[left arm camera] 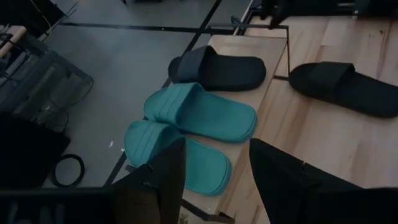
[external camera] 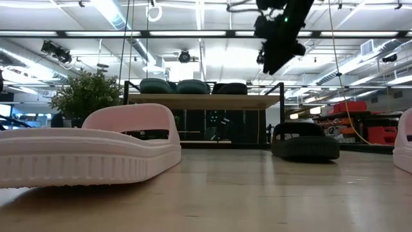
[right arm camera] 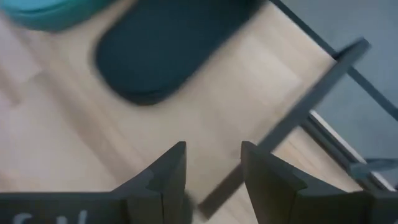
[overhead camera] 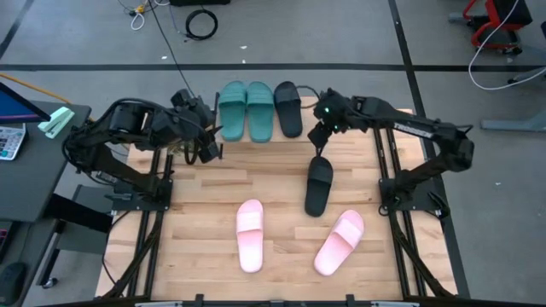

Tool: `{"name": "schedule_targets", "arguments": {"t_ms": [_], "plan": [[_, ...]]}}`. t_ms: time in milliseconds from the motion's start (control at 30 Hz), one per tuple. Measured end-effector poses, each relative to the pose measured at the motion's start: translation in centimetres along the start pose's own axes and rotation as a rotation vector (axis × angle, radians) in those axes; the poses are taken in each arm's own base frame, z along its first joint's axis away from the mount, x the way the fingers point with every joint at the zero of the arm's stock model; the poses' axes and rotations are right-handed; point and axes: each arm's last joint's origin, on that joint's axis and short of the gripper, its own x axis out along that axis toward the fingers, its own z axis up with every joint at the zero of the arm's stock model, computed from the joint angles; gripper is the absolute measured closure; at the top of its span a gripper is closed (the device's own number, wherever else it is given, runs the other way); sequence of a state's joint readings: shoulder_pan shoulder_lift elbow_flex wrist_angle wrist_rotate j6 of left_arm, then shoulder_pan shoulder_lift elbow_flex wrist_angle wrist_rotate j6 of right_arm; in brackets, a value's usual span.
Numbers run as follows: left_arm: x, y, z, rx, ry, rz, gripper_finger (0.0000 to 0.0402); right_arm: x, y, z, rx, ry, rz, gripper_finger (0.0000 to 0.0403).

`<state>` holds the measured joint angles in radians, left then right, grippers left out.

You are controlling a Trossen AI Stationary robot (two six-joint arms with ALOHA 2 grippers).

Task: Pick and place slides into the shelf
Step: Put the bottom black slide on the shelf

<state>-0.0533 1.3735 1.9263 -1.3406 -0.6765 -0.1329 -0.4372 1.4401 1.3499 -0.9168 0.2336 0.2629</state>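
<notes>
Two teal slides (overhead camera: 232, 109) (overhead camera: 260, 111) and one black slide (overhead camera: 288, 108) lie soles down, side by side, on the shelf's top board (external camera: 206, 101) at the table's far edge. A second black slide (overhead camera: 318, 186) lies on the table just in front of the shelf's right end. Two pink slides (overhead camera: 250, 235) (overhead camera: 339, 242) lie nearer the table's near edge. My right gripper (overhead camera: 319, 141) hangs open in the air between the shelf's black slide and the one on the table. My left gripper (overhead camera: 209, 149) waits open by the shelf's left end, its wrist view facing the teal slides (left arm camera: 199, 112).
The shelf's thin black frame leg (right arm camera: 298, 118) runs close under my right gripper (right arm camera: 213, 152). In the low view one pink slide (external camera: 90, 151) fills the foreground. Bare table wood lies between the black slide and the pink pair. A desk with a monitor stands off the table's left side.
</notes>
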Motion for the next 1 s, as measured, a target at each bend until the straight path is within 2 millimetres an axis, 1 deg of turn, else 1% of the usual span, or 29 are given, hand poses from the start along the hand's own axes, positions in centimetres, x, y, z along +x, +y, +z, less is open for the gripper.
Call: {"name": "schedule_targets", "arguments": {"t_ms": [133, 200, 267, 333, 467, 600, 667, 733, 833, 1000], "plan": [[0.0, 0.0, -0.2, 0.003, 0.019, 0.003, 0.0224, 0.7, -1.4, 0.4, 0.119, 0.011, -0.031, 0.0243], [0.0, 0.0, -0.2, 0.004, 0.021, 0.003, 0.0225, 0.6, -1.9, 0.5, 0.164, 0.001, -0.04, 0.0243], [0.0, 0.0, -0.2, 0.005, 0.021, 0.003, 0.0223, 0.5, -2.4, 1.0, 0.178, -0.05, -0.04, 0.0243], [0.0, 0.0, -0.2, 0.004, 0.021, 0.003, 0.0221, 0.4, -2.6, 1.5, 0.168, -0.098, -0.027, 0.0243], [0.0, 0.0, -0.2, 0.005, 0.021, 0.003, 0.0218, 0.3, -2.7, 2.0, 0.164, -0.137, 0.033, 0.0243], [0.0, 0.0, -0.3, 0.006, 0.022, 0.003, 0.0221, 1.3, -2.4, 2.0, 0.121, -0.1, 0.041, 0.0243], [0.0, 0.0, -0.3, 0.011, 0.028, 0.004, 0.0224, 1.9, -2.2, 2.0, 0.035, -0.076, 0.061, 0.0248], [0.0, 0.1, -0.4, 0.018, 0.038, 0.005, 0.0225, 2.7, -1.6, 2.0, -0.052, -0.058, 0.069, 0.0261], [0.0, 0.1, -0.5, 0.022, 0.043, 0.006, 0.0223, 3.9, -1.1, 1.9, -0.14, -0.029, 0.062, 0.0295], [0.0, 0.1, -0.5, 0.025, 0.047, 0.006, 0.0218, 4.5, -1.3, 2.2, -0.14, -0.045, 0.025, 0.0378]]}}
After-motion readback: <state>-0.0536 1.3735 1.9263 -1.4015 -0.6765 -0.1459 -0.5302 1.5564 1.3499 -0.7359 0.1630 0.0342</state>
